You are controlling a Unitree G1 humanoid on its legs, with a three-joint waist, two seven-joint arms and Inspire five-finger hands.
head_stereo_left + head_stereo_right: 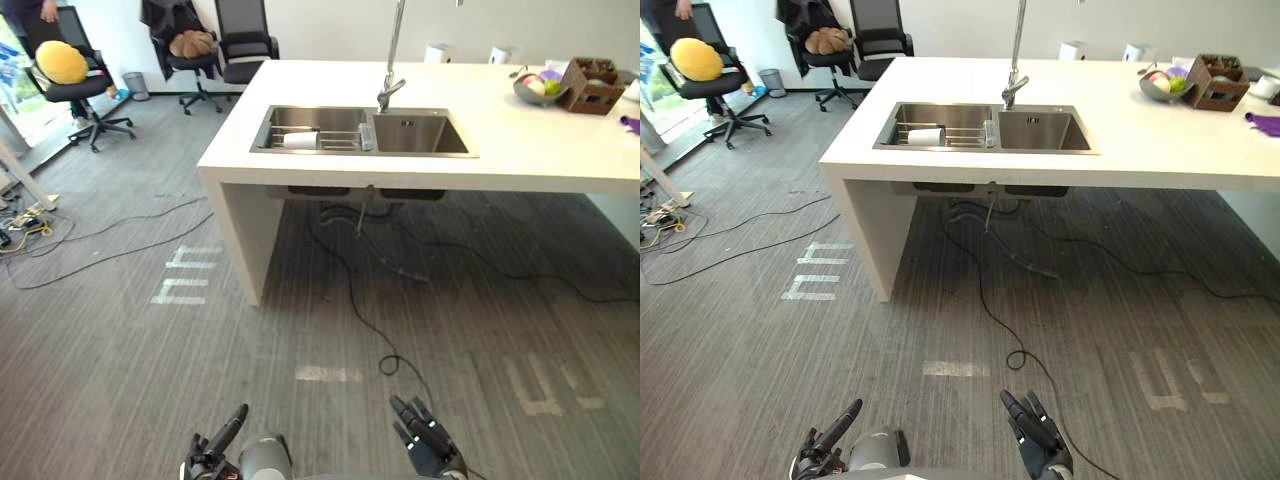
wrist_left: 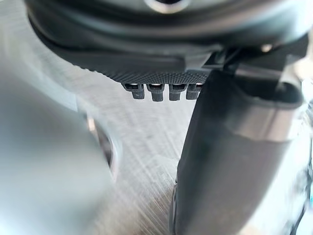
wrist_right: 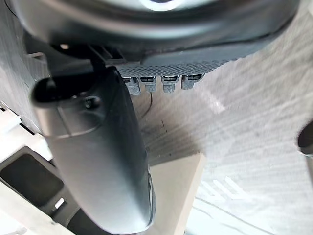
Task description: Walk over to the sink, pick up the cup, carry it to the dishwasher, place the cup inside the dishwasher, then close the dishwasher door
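A white cup [image 1: 300,140] lies on its side on a wire rack in the left basin of the steel sink [image 1: 420,150], set in a white counter [image 1: 540,140] ahead of me. Both hands hang low at the near edge, far from the sink. My left hand [image 1: 215,450] has straight, relaxed fingers and holds nothing. My right hand [image 1: 428,440] is likewise open and empty, its fingers pointing forward. In the wrist views the left hand [image 2: 161,90] and the right hand [image 3: 161,81] show straight fingers over grey carpet.
A tall tap [image 1: 392,60] rises behind the sink. A bowl [image 1: 540,88] and a brown box [image 1: 592,85] stand on the counter's far right. Office chairs [image 1: 75,85] stand at the back left. Cables [image 1: 100,240] trail over the carpet at the left and under the counter.
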